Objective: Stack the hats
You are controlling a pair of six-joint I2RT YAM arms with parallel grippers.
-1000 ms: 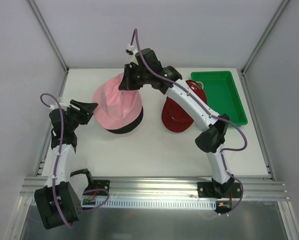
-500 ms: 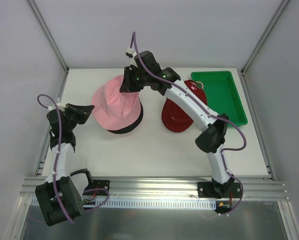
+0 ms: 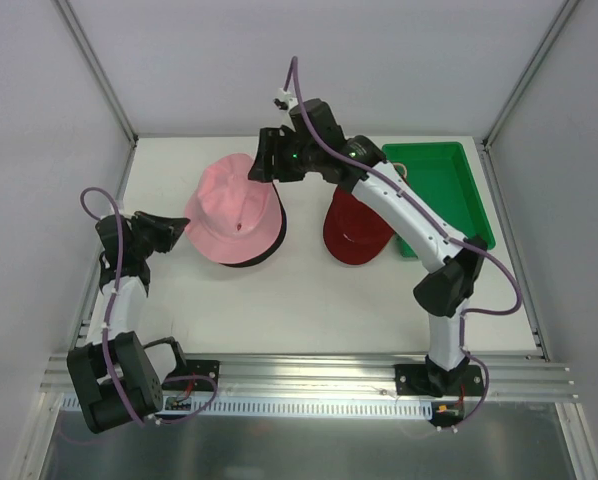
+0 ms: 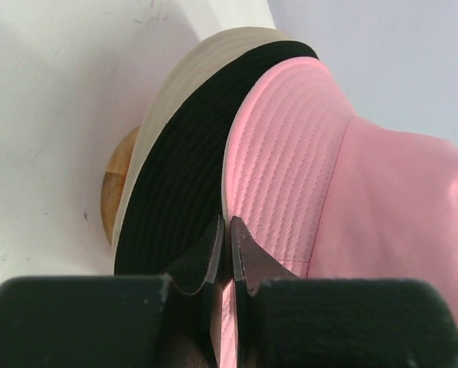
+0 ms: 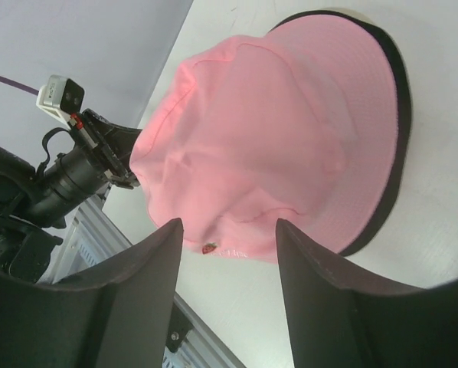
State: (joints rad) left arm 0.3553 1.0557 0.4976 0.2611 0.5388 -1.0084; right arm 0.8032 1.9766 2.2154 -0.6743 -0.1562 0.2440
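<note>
The pink hat (image 3: 235, 208) sits on top of a pile, over a black hat (image 4: 179, 180) and a cream hat (image 4: 184, 67). My left gripper (image 3: 185, 227) is at the pile's left side, shut on the pink hat's brim (image 4: 230, 234). My right gripper (image 3: 263, 167) hovers over the pink hat's far right edge, open, with nothing between its fingers (image 5: 227, 230); the pink hat (image 5: 275, 130) lies below them. A red cap (image 3: 356, 236) lies to the right of the pile, under the right arm.
A green tray (image 3: 447, 190) sits at the back right corner. A wooden stand (image 4: 116, 180) shows under the pile's brims. The white table (image 3: 279, 310) is walled at the back and on both sides. The left arm (image 5: 68, 172) stands close beside the pile.
My right gripper has let go of the pink hat's crown, opened and moved right. The crown has settled down. My left gripper has shut on the pink brim.
</note>
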